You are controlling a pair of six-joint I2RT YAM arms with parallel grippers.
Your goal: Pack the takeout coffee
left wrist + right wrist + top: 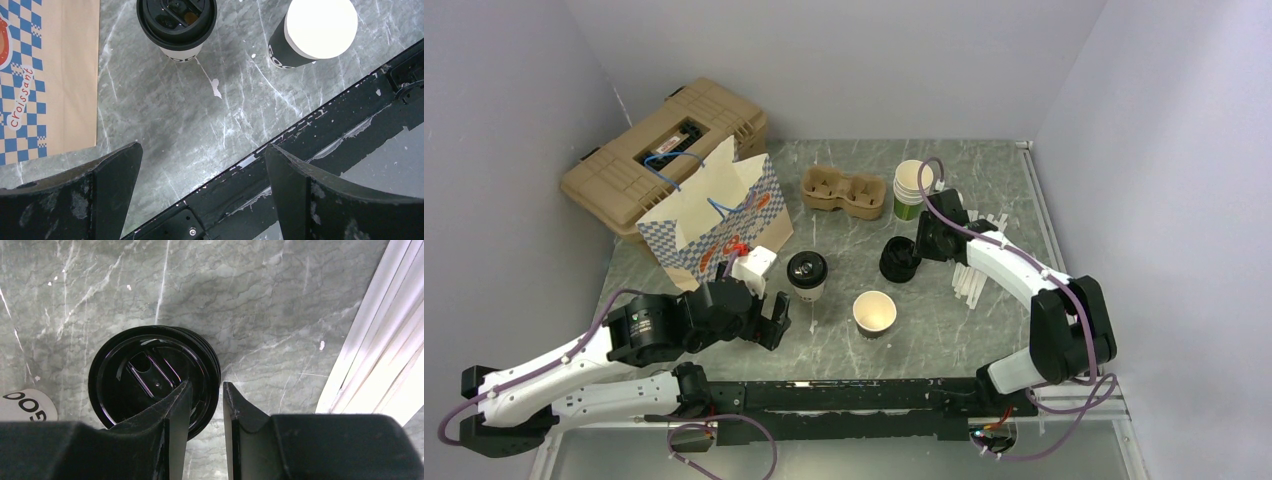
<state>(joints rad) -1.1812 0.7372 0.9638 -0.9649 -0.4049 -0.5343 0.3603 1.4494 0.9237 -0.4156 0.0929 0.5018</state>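
Step in hand: lidding, as I judge it. One takeout coffee (pixel 807 274) already wears its black lid, and an open cup (pixel 874 313) just to its right has none.
Right gripper (pixel 206 390): at the stack of black lids (pixel 150 385), jaws narrow and astride the top lid's rim, one finger over the lid and one outside it. I cannot tell whether the rim is actually pinched.
Left gripper (pixel 202 150): spread wide, holding nothing, well above the table (pixel 944 330) just in front of the lidded cup.
Takeout coffee location: upright on the table between the paper bag (pixel 714 215) and the open cup, touching neither.
Next move calls for: a firm pinch on one lid only, lifted free of the stack and then carried to the open cup.
Packing spots: the bag and a cup carrier (pixel 844 192) both stand farther back. Which is meant, I cannot say.
Only the right wrist shows: how the fingers sit on the rim.
Only the left wrist shows: the "Croissant" print on the bag.
Only the top view shows: both arms and the whole layout.
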